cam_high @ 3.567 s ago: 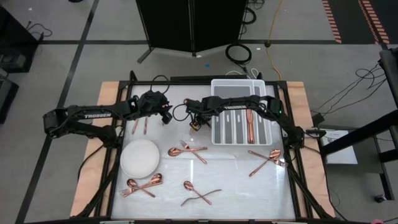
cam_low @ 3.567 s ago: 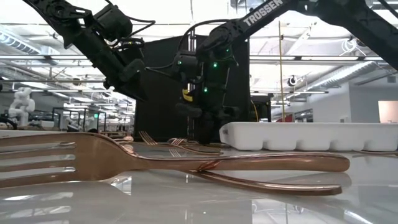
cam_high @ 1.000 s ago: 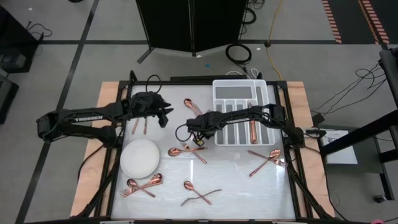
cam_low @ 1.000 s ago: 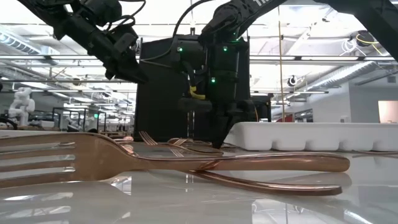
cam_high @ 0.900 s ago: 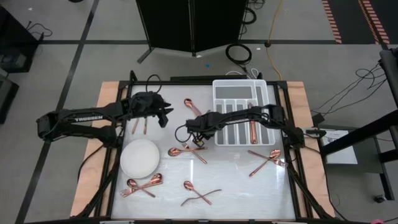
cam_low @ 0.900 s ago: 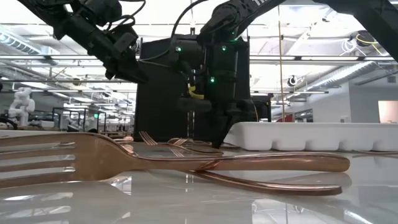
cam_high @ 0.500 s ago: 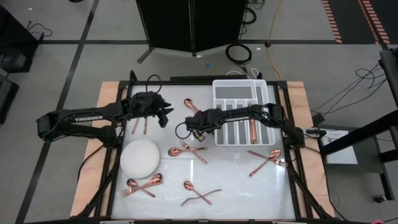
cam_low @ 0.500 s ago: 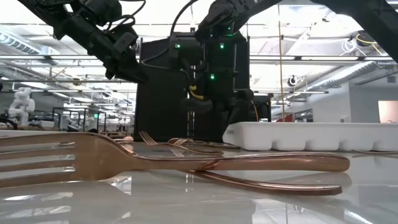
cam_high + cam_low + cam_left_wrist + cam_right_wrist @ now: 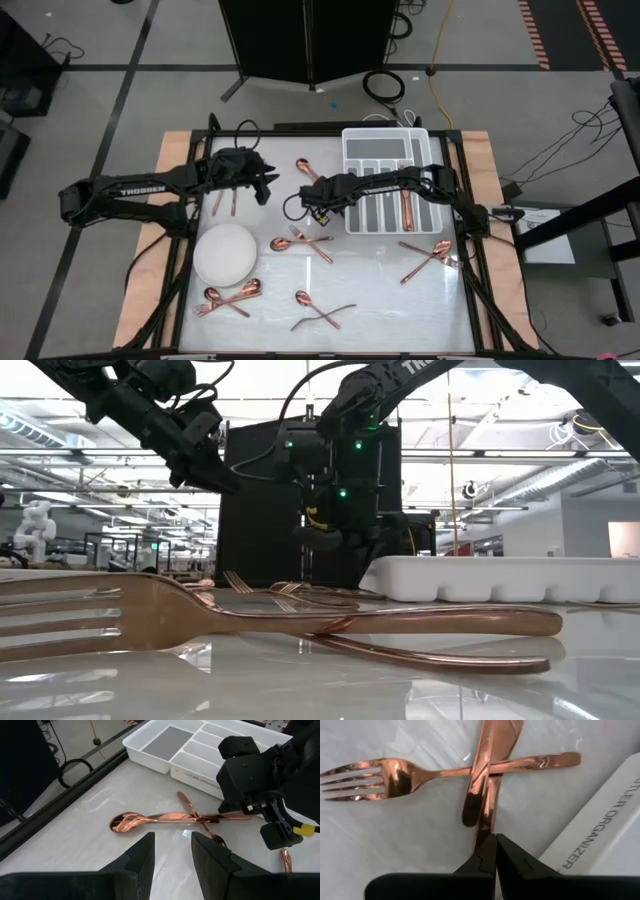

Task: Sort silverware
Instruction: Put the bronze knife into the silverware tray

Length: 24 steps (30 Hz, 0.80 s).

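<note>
Copper silverware lies in small piles on the white table. My right gripper (image 9: 317, 210) (image 9: 495, 842) is shut and points down above one pile (image 9: 302, 240). There a fork (image 9: 395, 777) lies crossed with a knife (image 9: 487, 770) beside the white tray (image 9: 385, 185). One handle (image 9: 485, 827) runs out of sight behind the fingertips. The low view shows nothing hanging from this gripper (image 9: 345, 550). My left gripper (image 9: 268, 187) (image 9: 172, 852) hangs open and empty over the far left. It faces a spoon (image 9: 150, 818) crossed with another piece near the far edge.
A round white plate (image 9: 225, 253) sits at the left. Two pieces (image 9: 225, 203) lie under the left arm. More piles lie at the right (image 9: 430, 255), near left (image 9: 230, 297) and near middle (image 9: 320, 312). One tray compartment holds copper pieces (image 9: 403, 205).
My right gripper has risen off the table at the pile and drawn slightly toward the near edge, tipping as it went. It has closed. The pile lies as it did.
</note>
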Each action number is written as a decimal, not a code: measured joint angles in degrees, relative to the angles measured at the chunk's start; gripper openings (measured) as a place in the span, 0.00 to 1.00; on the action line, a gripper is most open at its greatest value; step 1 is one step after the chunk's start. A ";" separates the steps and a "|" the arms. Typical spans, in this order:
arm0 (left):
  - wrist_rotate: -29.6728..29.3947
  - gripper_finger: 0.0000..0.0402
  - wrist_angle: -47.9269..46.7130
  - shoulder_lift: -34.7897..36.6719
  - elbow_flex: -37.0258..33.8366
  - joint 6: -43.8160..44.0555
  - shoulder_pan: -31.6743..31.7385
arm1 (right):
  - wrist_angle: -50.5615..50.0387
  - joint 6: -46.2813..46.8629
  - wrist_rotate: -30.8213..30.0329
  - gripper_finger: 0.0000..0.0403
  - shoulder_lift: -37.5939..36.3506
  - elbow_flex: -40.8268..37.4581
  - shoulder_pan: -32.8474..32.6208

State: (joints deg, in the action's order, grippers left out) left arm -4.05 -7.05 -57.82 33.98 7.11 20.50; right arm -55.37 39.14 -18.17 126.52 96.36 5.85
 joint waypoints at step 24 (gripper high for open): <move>-0.02 0.32 -0.04 0.00 0.00 0.04 -0.01 | -7.31 2.24 7.61 0.00 3.43 5.83 -7.86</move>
State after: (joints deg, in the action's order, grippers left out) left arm -4.08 -7.09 -57.82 33.98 7.16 20.49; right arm -62.68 41.38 -10.56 129.95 102.19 -2.01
